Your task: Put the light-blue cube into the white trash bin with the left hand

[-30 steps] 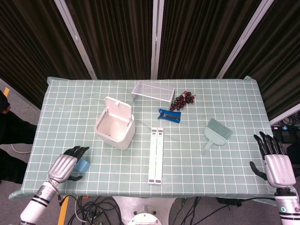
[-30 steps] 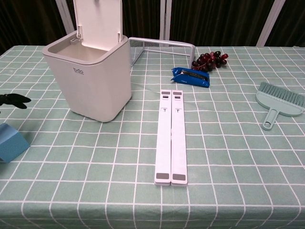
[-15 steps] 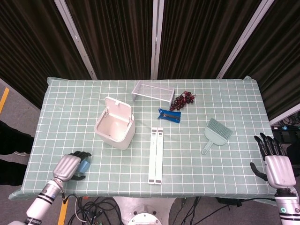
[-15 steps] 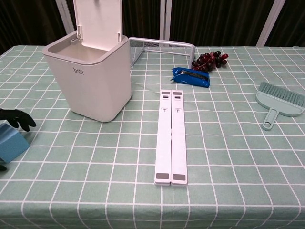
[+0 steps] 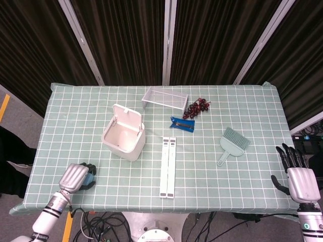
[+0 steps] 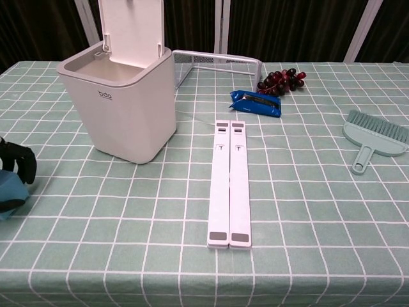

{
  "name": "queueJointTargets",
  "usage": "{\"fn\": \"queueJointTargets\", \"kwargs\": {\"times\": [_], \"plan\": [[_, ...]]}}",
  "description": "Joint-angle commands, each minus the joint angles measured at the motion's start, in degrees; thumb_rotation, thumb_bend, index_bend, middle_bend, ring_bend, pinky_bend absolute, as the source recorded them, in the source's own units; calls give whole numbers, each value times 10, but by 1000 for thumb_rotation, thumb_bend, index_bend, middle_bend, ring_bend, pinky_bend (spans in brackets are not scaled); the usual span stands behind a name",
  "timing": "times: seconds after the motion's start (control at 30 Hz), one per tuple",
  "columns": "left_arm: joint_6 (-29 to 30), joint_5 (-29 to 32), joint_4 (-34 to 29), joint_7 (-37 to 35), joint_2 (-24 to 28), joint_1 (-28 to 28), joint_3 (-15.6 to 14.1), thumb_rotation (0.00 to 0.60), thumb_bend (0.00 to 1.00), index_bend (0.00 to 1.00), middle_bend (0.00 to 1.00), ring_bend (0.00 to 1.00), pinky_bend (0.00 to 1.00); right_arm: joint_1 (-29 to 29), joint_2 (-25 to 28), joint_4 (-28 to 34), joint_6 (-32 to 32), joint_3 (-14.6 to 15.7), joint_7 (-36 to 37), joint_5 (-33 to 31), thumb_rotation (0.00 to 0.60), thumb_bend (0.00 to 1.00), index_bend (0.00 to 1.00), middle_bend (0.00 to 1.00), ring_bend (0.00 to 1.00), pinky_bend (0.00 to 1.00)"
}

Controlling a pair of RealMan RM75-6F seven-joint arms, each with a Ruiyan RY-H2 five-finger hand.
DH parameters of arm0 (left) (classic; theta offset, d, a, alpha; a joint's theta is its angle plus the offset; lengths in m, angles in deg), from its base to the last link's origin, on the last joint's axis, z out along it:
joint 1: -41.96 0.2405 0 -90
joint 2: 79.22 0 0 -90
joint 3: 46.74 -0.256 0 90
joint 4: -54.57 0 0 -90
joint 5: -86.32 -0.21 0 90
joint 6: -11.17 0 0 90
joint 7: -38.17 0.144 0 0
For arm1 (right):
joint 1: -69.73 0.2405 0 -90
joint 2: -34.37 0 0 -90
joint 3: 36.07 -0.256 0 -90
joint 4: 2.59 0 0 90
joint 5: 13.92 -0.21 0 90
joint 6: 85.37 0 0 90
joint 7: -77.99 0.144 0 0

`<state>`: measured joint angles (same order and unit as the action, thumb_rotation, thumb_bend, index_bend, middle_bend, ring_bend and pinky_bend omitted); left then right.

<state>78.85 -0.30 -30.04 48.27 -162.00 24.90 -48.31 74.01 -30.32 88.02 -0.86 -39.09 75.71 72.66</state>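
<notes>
**Left hand closing over the cube**

The left hand (image 5: pixel 75 176) is curling down onto the cube (image 5: pixel 89 178) at the near-left corner of the table (image 5: pixel 242 111). A second ago its fingers were stretched out flat beside the block with most of the blue showing; now they are wrapping over the top, and only a sliver of blue is peeking out past the knuckles. In the chest view the dark fingers (image 6: pixel 19 161) are draping over the cube's upper edge, where a moment back they were hanging clear above it. The cube is looking tipped or nudged, sitting lower in that view than it was.

So the grasp is forming. Whether the cube is truly clamped or merely covered, I cannot tell; it appears to be resting on the cloth, not lifted.

The bin (image 5: pixel 124 135) is waiting ahead and to the right of the hand, well apart from it, lid standing open. The lift and carry are yet to come, and the hand will be needing height to clear the rim.

The right hand (image 5: pixel 299 179) is idling off the far-right edge, fingers straight and apart, holding nothing.
</notes>
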Motion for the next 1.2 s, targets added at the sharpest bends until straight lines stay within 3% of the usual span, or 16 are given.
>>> {"fn": "queueJointTargets", "kwargs": {"times": [0.03,0.17,0.4,0.63,0.9,1.2], "plan": [[17,-7,-13,9,9,2,3,600,284,518,547,537,730,0,0,0,0,0,0,0,600,230,0,0,0,0],[52,-12,-50,18,40,6,19,600,285,519,548,538,731,0,2,2,2,0,-1,1,600,230,0,0,0,0],[97,11,-135,13,139,0,81,600,285,519,548,538,730,0,0,3,0,0,-3,1,600,231,0,0,0,0],[75,22,-199,13,200,-44,136,600,286,517,548,538,732,4,-3,4,-6,1,-9,2,600,231,0,0,0,0],[-11,59,-207,31,173,-143,188,600,284,515,546,538,732,5,-7,2,-11,1,-10,-2,600,232,0,0,0,0],[-63,105,-154,30,100,-215,201,600,285,508,540,534,730,6,-13,-16,-22,1,4,-16,600,233,0,0,0,0]]}}
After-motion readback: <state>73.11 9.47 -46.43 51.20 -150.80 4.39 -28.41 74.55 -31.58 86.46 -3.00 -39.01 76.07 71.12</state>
